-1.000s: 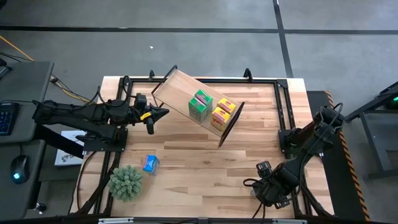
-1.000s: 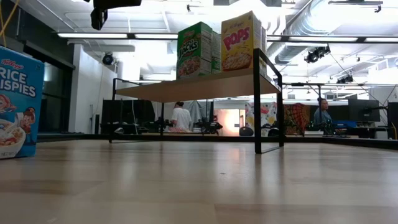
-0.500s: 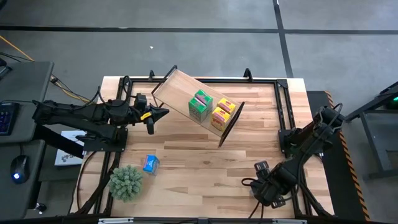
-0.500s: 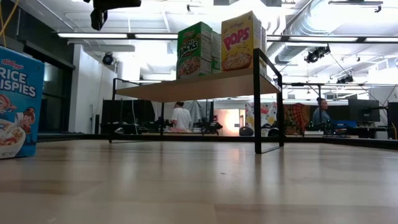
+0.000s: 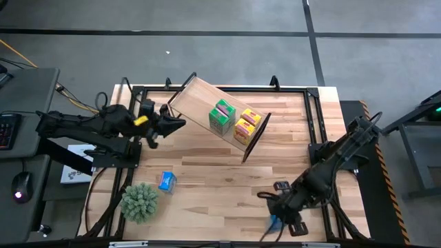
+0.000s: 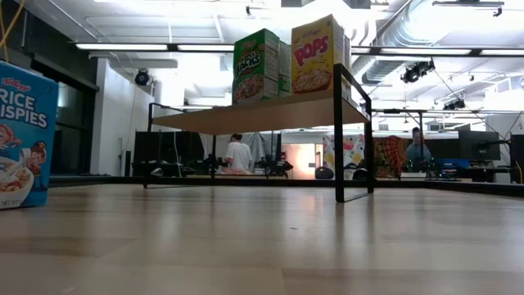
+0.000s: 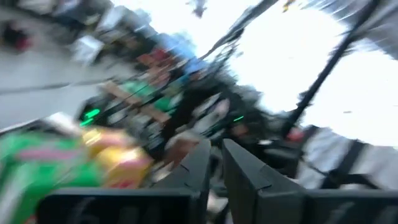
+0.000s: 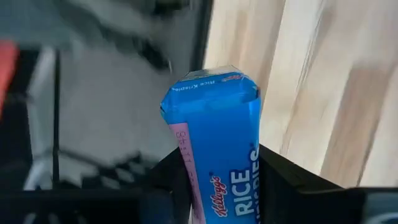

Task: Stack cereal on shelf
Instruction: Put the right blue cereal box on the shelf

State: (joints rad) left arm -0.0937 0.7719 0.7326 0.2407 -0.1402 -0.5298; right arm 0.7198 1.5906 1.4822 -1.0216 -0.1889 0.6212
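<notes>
The right gripper (image 8: 217, 186) clasps a blue cereal box (image 8: 214, 143) at the tabletop's (image 5: 207, 165) near right edge. The left gripper (image 5: 180, 124), nearly closed and empty, hovers beside the shelf (image 5: 196, 96) holding green (image 5: 222, 116) and yellow boxes (image 5: 247, 126).

Even, bright overhead light covers the tabletop (image 5: 207, 165) in the high view, with only soft, short shadows beside the shelf (image 5: 207, 103). In the low view, ceiling strip lights (image 6: 205, 47) glare white and wash out the far room; the near tabletop is out of focus, and the blue box (image 6: 24, 135) at the left edge is cropped. The left wrist view is heavily smeared by motion blur, with a blown-out white patch. The right wrist view is sharp on the blue carton (image 8: 214, 149), its background streaked.
</notes>
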